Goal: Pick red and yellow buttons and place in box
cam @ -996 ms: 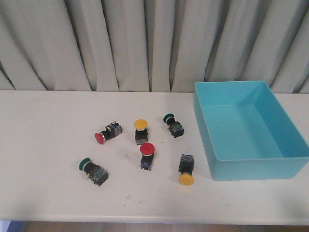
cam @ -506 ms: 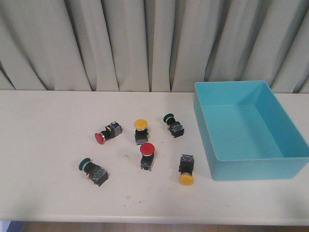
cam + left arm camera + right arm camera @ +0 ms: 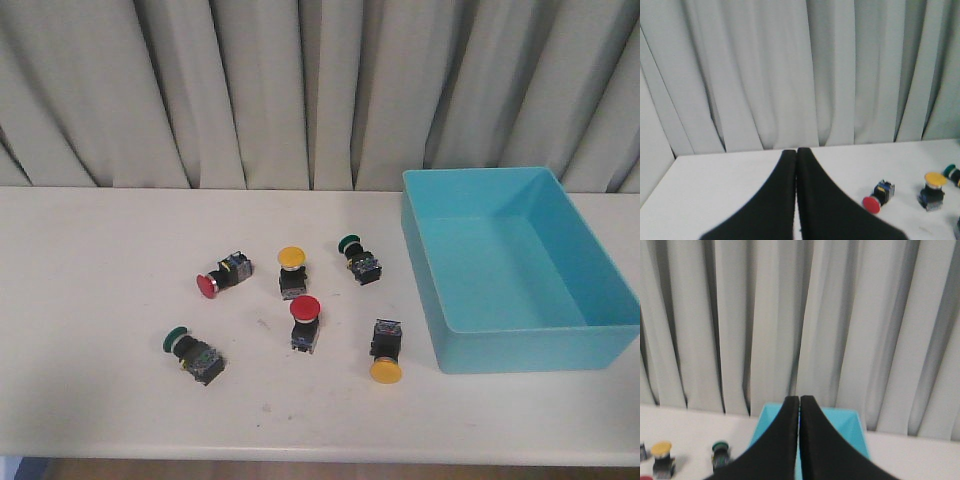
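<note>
Two red buttons (image 3: 305, 308), two yellow buttons (image 3: 291, 258) – scattered left of the empty turquoise box (image 3: 520, 340).

No readable text.
Nothing legible appears on any surface in the three views; small details are too blurred to read.

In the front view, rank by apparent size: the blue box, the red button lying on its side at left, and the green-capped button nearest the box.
1. The box, by far the largest.
2-3. The red button and the green button look about alike; I won't rank them.
</note>
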Controlling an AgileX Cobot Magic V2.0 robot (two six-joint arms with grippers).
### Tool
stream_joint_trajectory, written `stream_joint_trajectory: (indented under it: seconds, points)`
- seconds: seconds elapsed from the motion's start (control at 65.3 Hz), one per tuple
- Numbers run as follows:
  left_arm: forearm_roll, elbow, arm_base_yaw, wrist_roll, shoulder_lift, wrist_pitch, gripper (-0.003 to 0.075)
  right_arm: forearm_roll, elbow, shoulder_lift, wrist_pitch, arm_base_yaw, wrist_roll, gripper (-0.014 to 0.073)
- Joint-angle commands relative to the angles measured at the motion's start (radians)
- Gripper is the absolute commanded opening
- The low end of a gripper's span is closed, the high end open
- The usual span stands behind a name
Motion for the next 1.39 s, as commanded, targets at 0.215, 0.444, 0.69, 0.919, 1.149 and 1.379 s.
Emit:
stream_joint_trajectory:
  seconds: [0.215,0.444,0.69,0.919,1.149,1.379]
  points:
    - [-0.006,-0.017,-0.001,-0.009,0.2,0.12,-0.0007,-0.01,-0.077,0.299,0.202,-0.006,0.006,-0.0003]
    - [-0.006,-0.006,-0.001,-0.009,0.232,0.128,-0.0006,0.045,-0.077,0.407,0.22,-0.006,0.03,-0.0003]
    - [-0.006,-0.006,-0.002,-0.008,0.232,0.109,0.0153,0.056,-0.077,0.448,0.228,-0.006,-0.004,0.0078]
    - [-0.006,-0.008,-0.004,0.048,0.232,0.104,0.0533,0.06,-0.077,0.454,0.228,-0.006,-0.007,0.0435]
    - [-0.097,-0.012,-0.069,0.222,0.246,0.107,0.0594,0.064,-0.077,0.454,0.229,-0.006,-0.007,0.0619]
    - [-0.324,-0.02,-0.23,0.587,0.374,0.115,0.0526,0.064,-0.077,0.454,0.239,-0.006,-0.008,0.0579]
